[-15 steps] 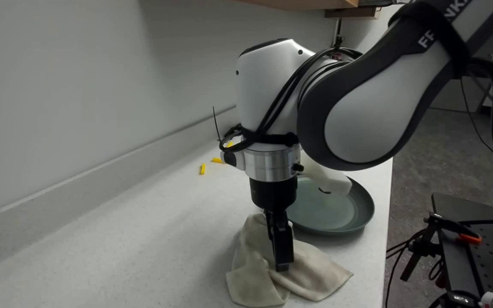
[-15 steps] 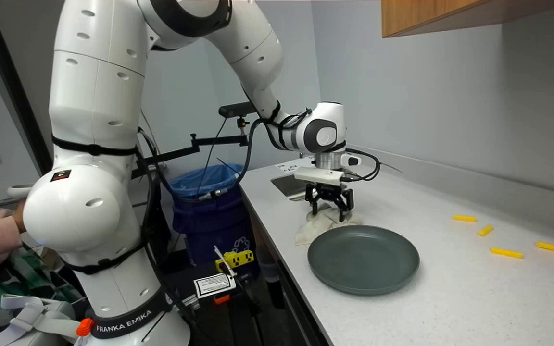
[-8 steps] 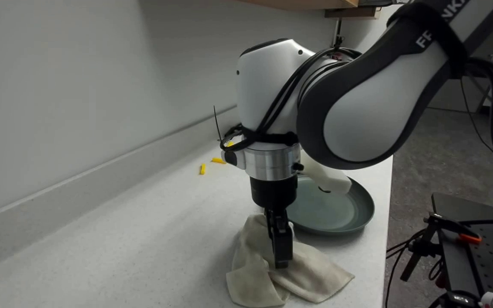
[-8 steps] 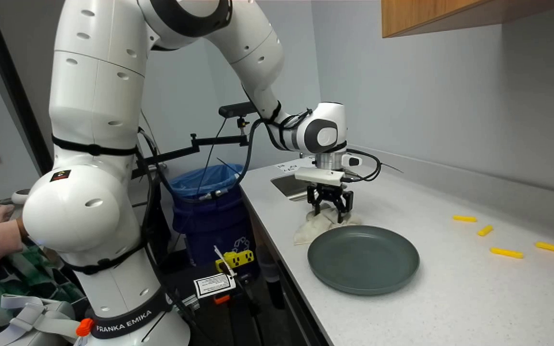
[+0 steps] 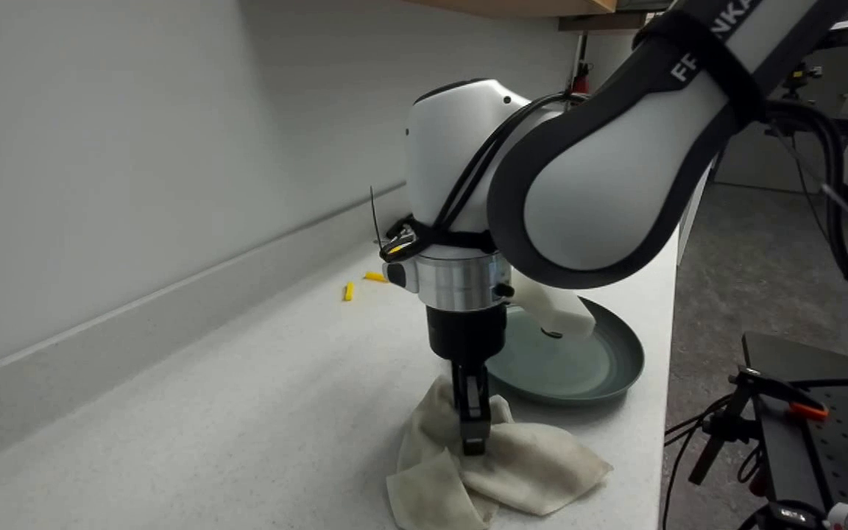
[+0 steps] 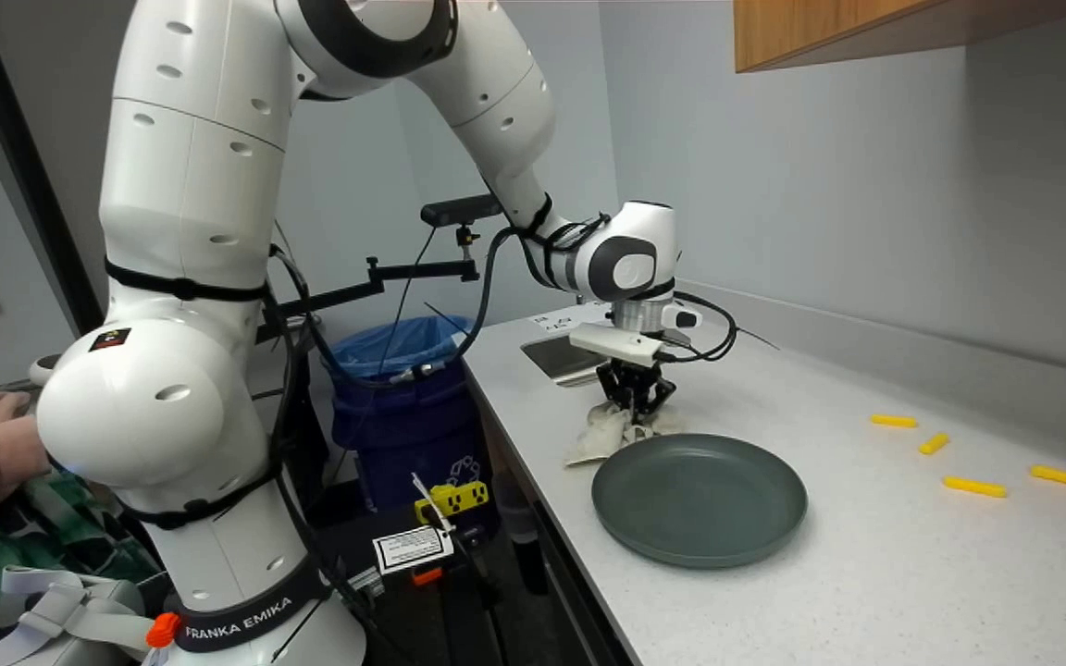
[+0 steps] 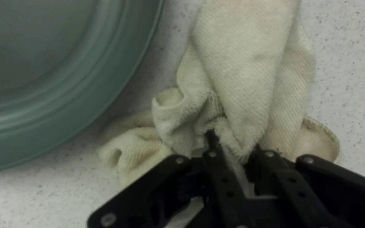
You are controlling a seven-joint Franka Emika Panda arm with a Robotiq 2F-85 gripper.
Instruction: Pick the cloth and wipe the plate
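Note:
The cream cloth point(image 7: 246, 63) lies crumpled on the counter, bunched up into folds under my gripper point(image 7: 233, 142). Its fabric is pinched between the two black fingers, whose tips are partly buried in it. In both exterior views the gripper point(image 6: 635, 416) points straight down into the cloth point(image 5: 431, 493), most of which still rests on the counter. A dark green plate point(image 6: 700, 499) sits flat beside the cloth. In the wrist view the plate point(image 7: 74, 120) fills the upper left, a small strip of counter between it and the main folds.
Several yellow sticks point(image 6: 974, 487) lie on the counter near the wall. A sink point(image 6: 565, 359) is set in behind the gripper. A wooden cabinet point(image 6: 866, 28) hangs above. Past the counter's edge stand a blue bin point(image 6: 403, 407) and a black cart point(image 5: 829, 427).
The fingers, wide apart before, have come together and gathered the cloth into folds between them. The arm has shifted slightly. The plate has stayed put.

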